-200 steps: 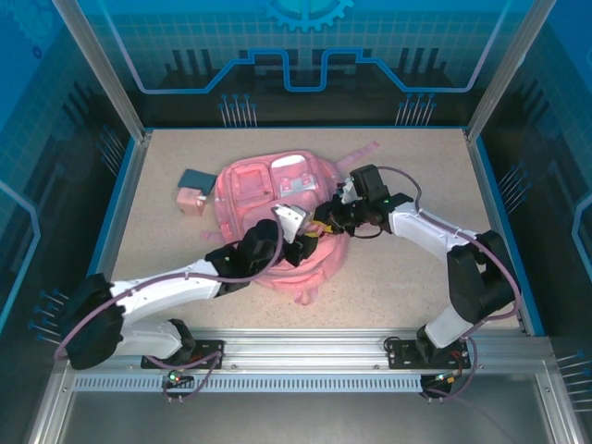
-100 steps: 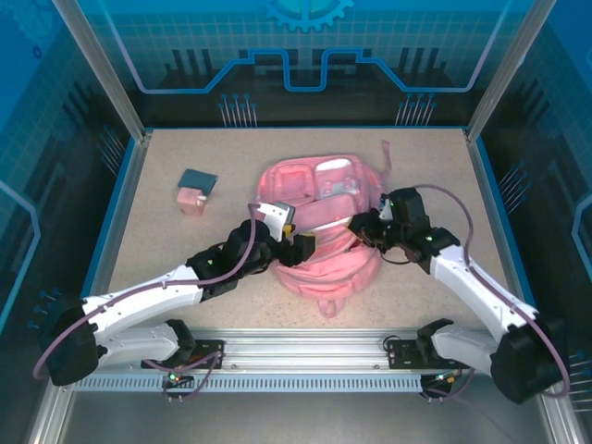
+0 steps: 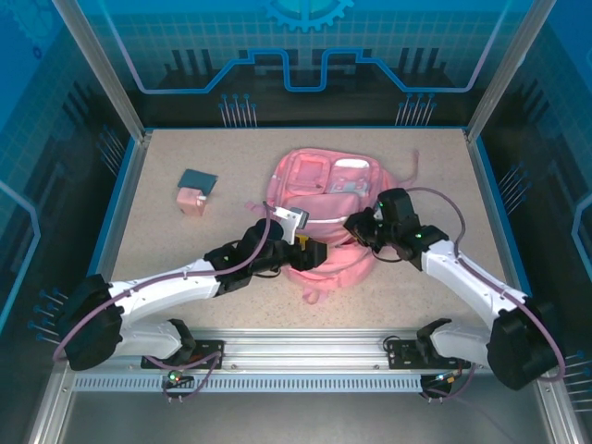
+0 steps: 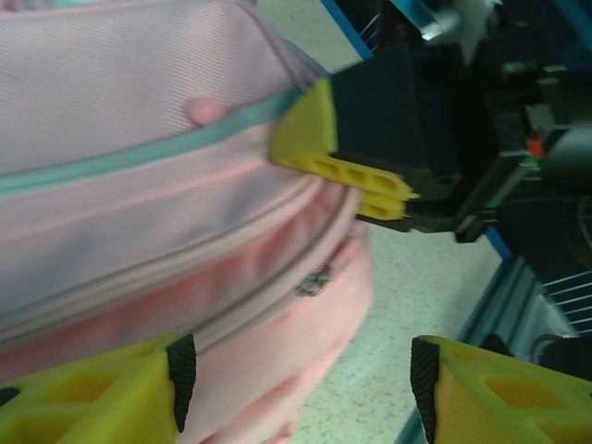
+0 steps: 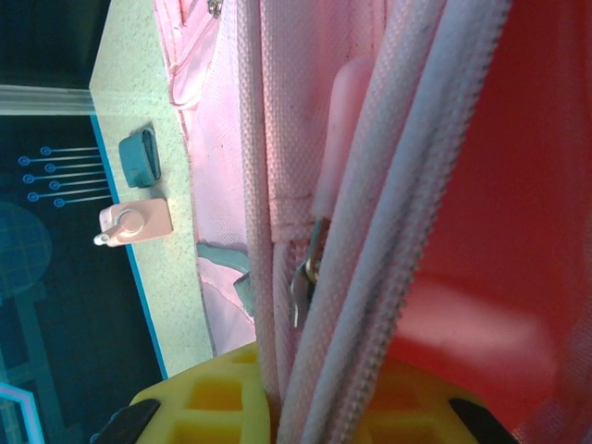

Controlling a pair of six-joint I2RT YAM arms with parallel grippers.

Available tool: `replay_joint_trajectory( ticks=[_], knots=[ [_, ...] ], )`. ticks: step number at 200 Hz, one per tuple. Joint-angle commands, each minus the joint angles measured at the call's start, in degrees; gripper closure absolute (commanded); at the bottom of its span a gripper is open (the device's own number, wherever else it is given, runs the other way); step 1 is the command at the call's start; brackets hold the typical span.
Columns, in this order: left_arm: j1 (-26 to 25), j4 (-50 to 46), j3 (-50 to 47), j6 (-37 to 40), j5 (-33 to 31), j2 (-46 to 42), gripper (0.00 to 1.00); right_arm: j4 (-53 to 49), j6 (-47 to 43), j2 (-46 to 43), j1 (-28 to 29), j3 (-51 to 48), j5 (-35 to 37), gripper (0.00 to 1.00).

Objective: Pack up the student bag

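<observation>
The student bag [image 3: 326, 190], a pink soft backpack with pale pockets on top, lies flat in the middle of the table. My right gripper [image 3: 357, 226] is shut on the bag's zip edge at its right side; in the right wrist view pink webbing and zipper tape [image 5: 370, 231] run down between its yellow fingers [image 5: 213, 407]. My left gripper [image 3: 312, 252] is open at the bag's near edge. In the left wrist view the bag's pink lower seam [image 4: 277, 351] lies between the black pads [image 4: 181, 375], touching neither one. The right gripper's yellow finger [image 4: 338, 162] shows there too.
A small pink box [image 3: 191, 200] and a dark blue flat item [image 3: 197, 178] sit at the back left of the table, also seen as the pink box [image 5: 135, 224] and blue item [image 5: 141, 155]. Blue rails edge the speckled tabletop [image 3: 425, 277].
The bag has slid to the right across the table with my right gripper holding it. My left gripper followed it right and opened wider.
</observation>
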Motion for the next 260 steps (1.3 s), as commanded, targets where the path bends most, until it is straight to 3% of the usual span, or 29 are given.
replay_joint_trajectory(
  ticks=[1, 33, 65, 126, 175, 217, 260],
  knots=[
    [-0.3, 4.5, -1.5, -4.3, 3.5, 0.9, 0.37, 4.1, -0.4, 2.7, 2.1, 5.2, -5.0, 0.88],
    [-0.3, 5.3, -0.8, -7.3, 4.7, 3.9, 0.41, 5.6, 1.3, 5.8, 3.5, 7.4, -5.5, 0.88],
    [-0.2, 4.0, 0.7, -10.5, 1.4, 7.3, 0.49, 5.5, 1.3, 7.5, 4.4, 8.4, -6.7, 0.87],
    [-0.1, 7.7, -2.0, -14.1, -4.2, 9.7, 0.46, 0.2, -6.1, 8.9, 4.3, 6.8, -9.8, 0.58],
    [0.2, 6.0, -3.7, -15.6, -7.2, 10.0, 0.47, -3.7, -10.1, 8.6, 3.9, 5.9, -12.0, 0.51],
    [0.3, 7.4, -4.5, -16.5, -6.4, 9.4, 0.47, -7.3, -12.4, 6.3, 4.1, 3.0, -11.3, 0.39],
    [0.5, 7.8, -4.2, -16.1, -6.0, 8.5, 0.47, -5.7, -13.0, 8.5, 4.9, 3.2, -13.5, 0.38]
  ],
)
